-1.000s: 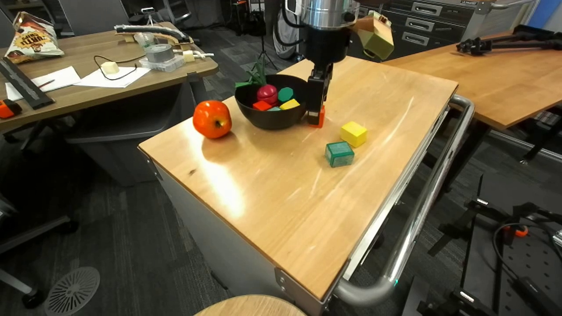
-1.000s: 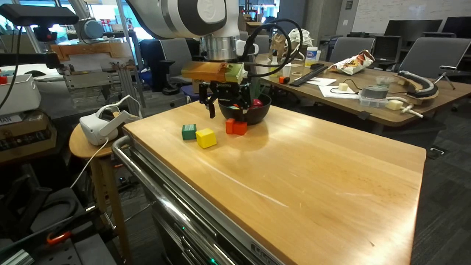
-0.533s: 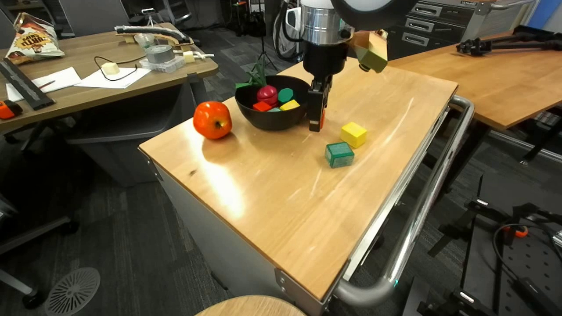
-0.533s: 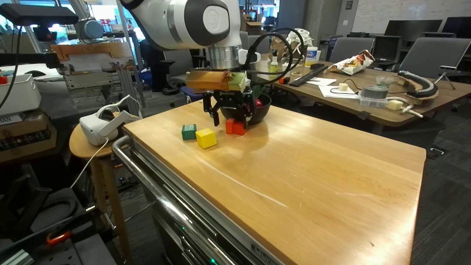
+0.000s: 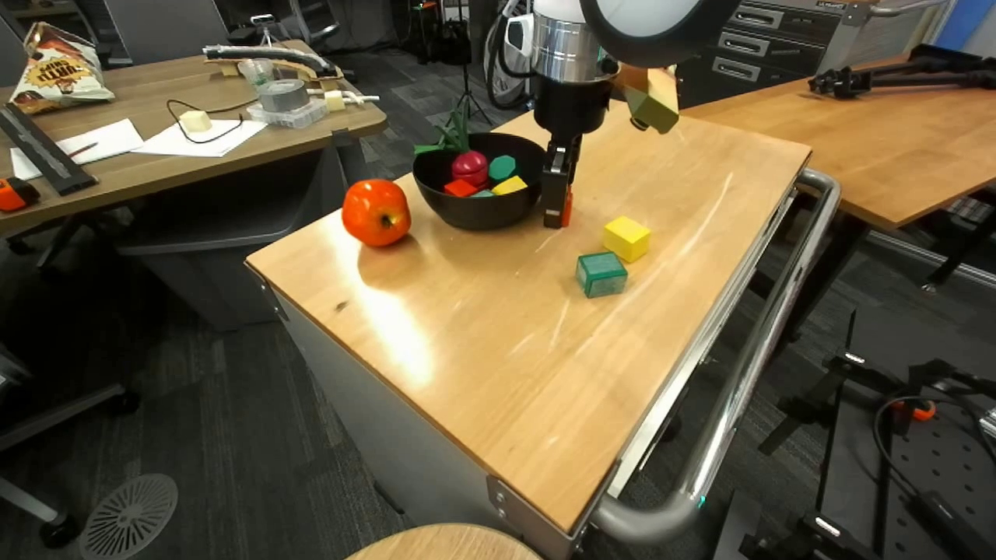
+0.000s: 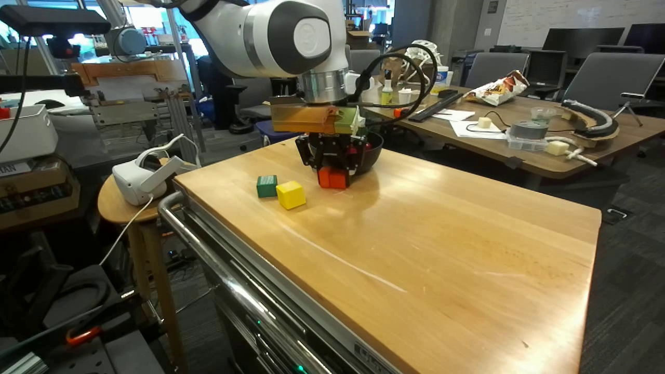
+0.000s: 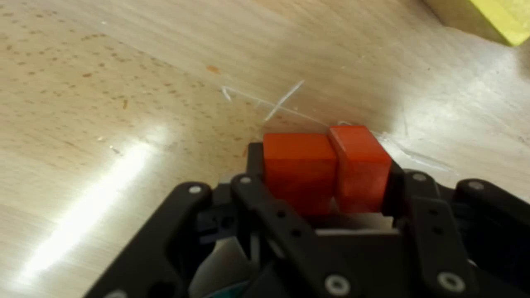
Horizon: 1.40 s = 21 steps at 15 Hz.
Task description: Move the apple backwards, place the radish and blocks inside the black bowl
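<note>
My gripper [image 7: 325, 176] is shut on two red blocks standing side by side: the left pad lies against one red block [image 7: 299, 165], the right pad against the other red block [image 7: 364, 165]. Both blocks appear to rest on the table, right beside the black bowl [image 5: 478, 216]. Inside the bowl lie the leafy radish [image 5: 470, 166] and several blocks, among them a red, a green and a yellow one. The apple [image 5: 376, 212] sits on the table on the bowl's far side from the gripper. A yellow block [image 6: 291, 195] and a green block [image 6: 267, 186] lie on the table.
The wooden cart top [image 6: 441, 249] has a metal handle rail [image 6: 239, 291] along one edge. In an exterior view, a desk [image 5: 311, 140] with a snack bag [image 5: 62, 70] and tape stands beyond the cart. A stool with a white headset [image 6: 137, 182] is beside it.
My gripper has come down over the two red blocks and its fingers have closed in on them from both sides. The bowl has shifted slightly, away from the gripper.
</note>
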Tool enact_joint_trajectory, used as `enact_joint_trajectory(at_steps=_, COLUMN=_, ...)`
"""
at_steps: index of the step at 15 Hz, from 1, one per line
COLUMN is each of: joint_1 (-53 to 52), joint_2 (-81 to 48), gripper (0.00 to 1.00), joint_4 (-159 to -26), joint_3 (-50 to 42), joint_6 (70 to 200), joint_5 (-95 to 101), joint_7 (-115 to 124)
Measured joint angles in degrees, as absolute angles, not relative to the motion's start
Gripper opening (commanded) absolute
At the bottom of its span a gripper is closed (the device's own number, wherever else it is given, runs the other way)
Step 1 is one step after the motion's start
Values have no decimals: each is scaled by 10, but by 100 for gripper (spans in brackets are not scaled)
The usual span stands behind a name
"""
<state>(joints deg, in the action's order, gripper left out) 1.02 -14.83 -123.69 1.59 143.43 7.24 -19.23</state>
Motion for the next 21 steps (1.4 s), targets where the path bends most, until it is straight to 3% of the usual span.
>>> enact_joint_trajectory(at_steps=12, joint_1=-7, joint_2=3, gripper=34, joint_4=-1255, joint_3=42, joint_6=1504, joint_5=27, joint_7=-298)
enact_joint_trajectory(at_steps=21, joint_1=-31, joint_2=-152, gripper=34, joint_4=-1139, joint_3=36, joint_6=1497, joint_5=110, joint_7=-237)
